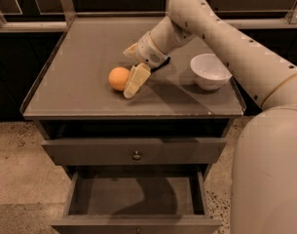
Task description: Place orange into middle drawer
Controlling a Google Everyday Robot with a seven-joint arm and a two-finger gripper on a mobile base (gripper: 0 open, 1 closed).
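Note:
The orange [118, 78] lies on the grey cabinet top [80, 52], left of centre. My gripper [128, 72] reaches down from the upper right and is open. Its near finger [136, 80] rests against the orange's right side, and its far finger [130, 49] is behind the orange. The orange sits at the mouth of the gripper, not clamped. The middle drawer [138, 195] below is pulled open, and its inside shows nothing in it. The like drawer front above it [136, 151] is shut.
A white bowl [210, 71] stands on the cabinet top at the right, close to my arm [226, 38]. The top has a raised rim. A speckled floor [16, 169] lies around the cabinet. My robot body [269, 169] fills the right side.

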